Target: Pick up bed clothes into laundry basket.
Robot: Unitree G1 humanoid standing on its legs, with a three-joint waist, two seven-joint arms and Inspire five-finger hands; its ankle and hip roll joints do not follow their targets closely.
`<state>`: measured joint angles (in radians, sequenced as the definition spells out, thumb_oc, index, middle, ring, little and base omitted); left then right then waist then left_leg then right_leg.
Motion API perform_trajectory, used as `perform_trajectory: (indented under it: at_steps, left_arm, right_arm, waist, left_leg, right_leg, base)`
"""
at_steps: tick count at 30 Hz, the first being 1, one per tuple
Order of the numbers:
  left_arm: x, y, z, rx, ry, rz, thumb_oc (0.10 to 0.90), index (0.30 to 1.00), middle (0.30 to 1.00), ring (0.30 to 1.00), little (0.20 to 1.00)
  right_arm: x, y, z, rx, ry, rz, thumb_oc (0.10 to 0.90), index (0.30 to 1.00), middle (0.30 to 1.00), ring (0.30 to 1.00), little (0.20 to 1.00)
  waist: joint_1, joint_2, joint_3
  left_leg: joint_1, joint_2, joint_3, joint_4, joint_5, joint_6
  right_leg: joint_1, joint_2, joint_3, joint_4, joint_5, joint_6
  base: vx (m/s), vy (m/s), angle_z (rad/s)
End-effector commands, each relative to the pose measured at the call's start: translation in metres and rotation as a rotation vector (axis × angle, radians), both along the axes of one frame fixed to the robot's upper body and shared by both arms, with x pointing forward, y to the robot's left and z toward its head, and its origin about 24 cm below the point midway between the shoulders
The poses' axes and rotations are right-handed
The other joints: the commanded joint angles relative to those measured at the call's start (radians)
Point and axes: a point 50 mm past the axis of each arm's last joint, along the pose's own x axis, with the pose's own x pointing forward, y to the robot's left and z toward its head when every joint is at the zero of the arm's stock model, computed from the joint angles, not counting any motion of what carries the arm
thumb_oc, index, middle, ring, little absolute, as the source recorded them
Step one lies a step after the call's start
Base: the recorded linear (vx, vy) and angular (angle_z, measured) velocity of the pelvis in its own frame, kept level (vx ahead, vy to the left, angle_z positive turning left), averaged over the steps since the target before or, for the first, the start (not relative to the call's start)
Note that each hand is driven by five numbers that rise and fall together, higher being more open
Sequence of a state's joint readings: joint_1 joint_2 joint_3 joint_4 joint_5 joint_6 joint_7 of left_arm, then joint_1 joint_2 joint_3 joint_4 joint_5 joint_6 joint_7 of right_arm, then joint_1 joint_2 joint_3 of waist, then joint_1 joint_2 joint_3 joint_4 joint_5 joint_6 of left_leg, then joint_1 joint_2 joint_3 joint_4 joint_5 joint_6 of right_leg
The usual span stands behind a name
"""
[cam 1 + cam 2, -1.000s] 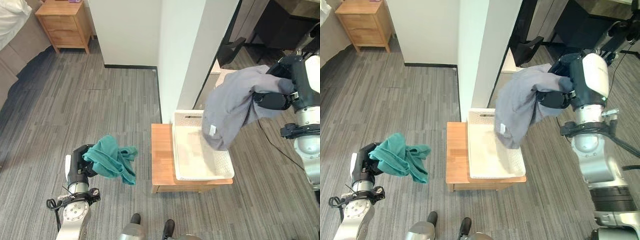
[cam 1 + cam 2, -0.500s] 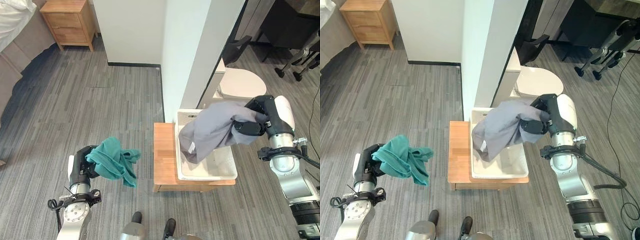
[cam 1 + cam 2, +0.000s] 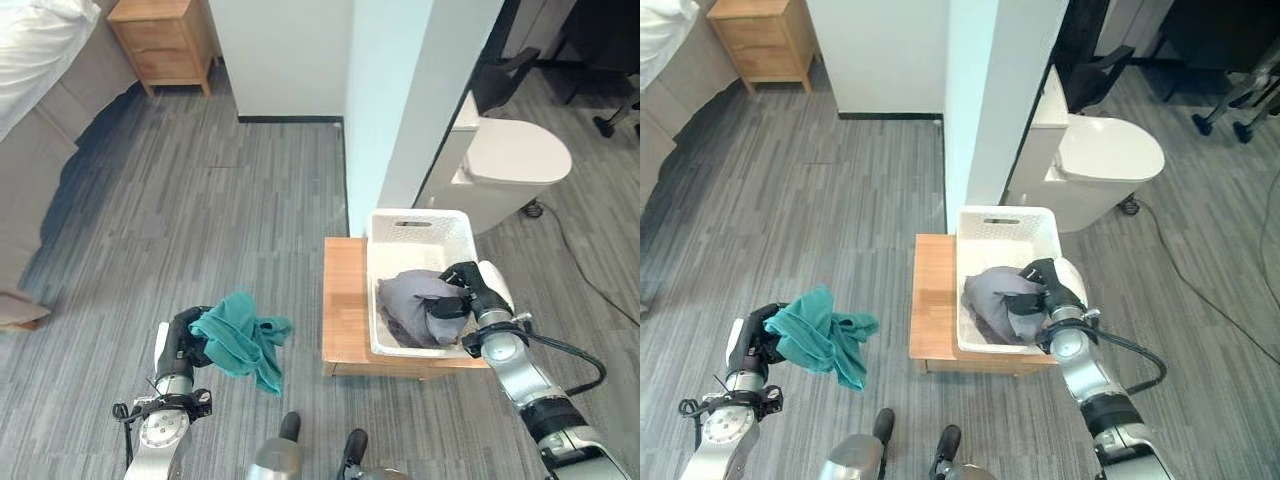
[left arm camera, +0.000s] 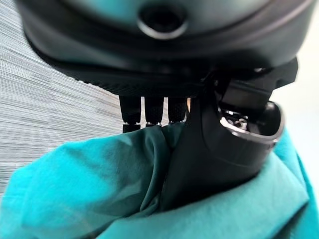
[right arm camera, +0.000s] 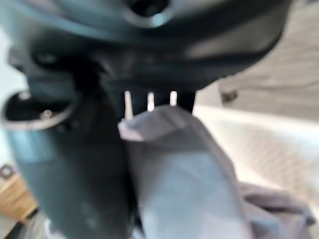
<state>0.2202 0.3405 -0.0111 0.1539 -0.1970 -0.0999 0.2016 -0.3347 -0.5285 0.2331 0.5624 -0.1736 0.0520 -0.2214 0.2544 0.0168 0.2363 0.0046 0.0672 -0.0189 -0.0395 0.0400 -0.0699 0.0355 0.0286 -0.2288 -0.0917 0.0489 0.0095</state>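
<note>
R hand (image 3: 455,291) is down inside the white laundry basket (image 3: 418,226), fingers clenched on the grey garment (image 3: 408,306), which lies bunched in the basket's near half w/ the far half bare. Basket sits on the right part of a small wooden table (image 3: 342,300), close to a white wall corner (image 3: 385,100) and toilet (image 3: 515,165). L hand (image 3: 188,335) hangs low at near left, grasping a teal garment (image 3: 240,338) over open grey floor (image 3: 180,220). No legible writing.

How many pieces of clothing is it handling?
2: a teal garment gripped in the left hand above the floor, and a grey garment in the basket, clutched by the right hand. More may be hidden underneath.
</note>
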Motion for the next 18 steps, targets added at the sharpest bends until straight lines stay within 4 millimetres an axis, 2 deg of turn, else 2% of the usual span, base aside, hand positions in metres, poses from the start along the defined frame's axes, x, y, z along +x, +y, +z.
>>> perform_trajectory:
  at_steps: [1, 5, 6, 9, 10, 11, 13, 18]
  left_arm:
    - [0.030, 0.006, 0.051, 0.067, -0.255, -0.059, 0.400, 0.300, 0.300, 0.300, 0.300]
    - [0.037, 0.005, 0.057, 0.093, -0.271, -0.088, 0.400, 0.300, 0.300, 0.300, 0.300]
    - [0.037, 0.004, 0.057, 0.092, -0.271, -0.088, 0.400, 0.300, 0.300, 0.300, 0.300]
    - [0.039, 0.009, 0.062, 0.120, -0.288, -0.084, 0.400, 0.300, 0.300, 0.300, 0.300]
    - [0.039, 0.009, 0.062, 0.119, -0.288, -0.083, 0.400, 0.300, 0.300, 0.300, 0.300]
    - [0.040, 0.014, 0.067, 0.143, -0.301, -0.070, 0.400, 0.300, 0.300, 0.300, 0.300]
    - [0.042, 0.020, 0.074, 0.173, -0.323, -0.057, 0.400, 0.300, 0.300, 0.300, 0.300]
    - [0.051, 0.029, 0.096, 0.207, -0.412, -0.013, 0.400, 0.300, 0.300, 0.300, 0.300]
  right_arm:
    - [0.035, 0.006, 0.077, -0.039, -0.329, 0.028, 0.800, 0.900, 0.900, 0.900, 0.900]
    - [0.038, 0.008, 0.094, -0.173, -0.360, 0.091, 0.800, 0.900, 0.900, 0.900, 0.900]
    - [0.038, 0.008, 0.094, -0.174, -0.360, 0.091, 0.800, 0.900, 0.900, 0.900, 0.900]
    - [0.038, 0.012, 0.115, -0.219, -0.410, 0.167, 0.800, 0.900, 0.900, 0.900, 0.900]
    - [0.038, 0.012, 0.115, -0.219, -0.409, 0.168, 0.800, 0.900, 0.900, 0.900, 0.900]
    - [0.033, 0.017, 0.136, -0.239, -0.464, 0.241, 0.800, 0.900, 0.900, 0.900, 0.900]
    - [0.026, 0.018, 0.157, -0.278, -0.520, 0.296, 0.800, 0.900, 0.900, 0.900, 0.900]
    - [0.005, 0.021, 0.192, -0.320, -0.621, 0.401, 0.800, 0.900, 0.900, 0.900, 0.900]
  waist:
    - [-0.004, -0.054, -0.045]
    - [-0.007, -0.058, -0.047]
    - [-0.007, -0.057, -0.046]
    - [-0.027, -0.071, -0.056]
    - [-0.026, -0.071, -0.054]
    - [-0.041, -0.078, -0.062]
    - [-0.061, -0.086, -0.069]
    - [-0.111, -0.082, -0.084]
  left_leg:
    - [-0.093, 0.011, -0.020, -0.048, 0.062, -0.067]
    - [-0.087, 0.013, -0.023, -0.048, 0.058, -0.067]
    - [-0.086, 0.013, -0.023, -0.048, 0.058, -0.067]
    - [-0.055, 0.020, -0.007, -0.048, 0.044, -0.065]
    - [-0.052, 0.020, -0.005, -0.048, 0.044, -0.065]
    - [-0.031, 0.025, 0.007, -0.048, 0.036, -0.066]
    - [-0.014, 0.029, 0.020, -0.048, 0.030, -0.066]
    - [0.021, 0.037, 0.059, -0.048, 0.015, -0.063]
  right_leg:
    - [0.124, -0.185, -0.150, 0.004, -0.104, 0.154]
    - [0.130, -0.184, -0.151, 0.004, -0.106, 0.153]
    - [0.131, -0.184, -0.151, 0.004, -0.106, 0.153]
    - [0.153, -0.187, -0.136, 0.004, -0.104, 0.151]
    - [0.154, -0.187, -0.135, 0.004, -0.105, 0.152]
    - [0.169, -0.190, -0.132, 0.004, -0.105, 0.154]
    - [0.176, -0.193, -0.126, 0.004, -0.103, 0.157]
    - [0.178, -0.203, -0.093, 0.004, -0.097, 0.168]
  base:
    - [-0.03, 0.000, 0.08]
    - [-0.01, -0.008, 0.12]
    - [0.00, 0.000, 0.00]
    - [0.01, -0.003, -0.01]
    - [0.05, -0.017, -0.10]
    - [0.06, -0.021, -0.14]
    - [0.05, -0.025, -0.16]
    - [0.01, 0.018, -0.16]
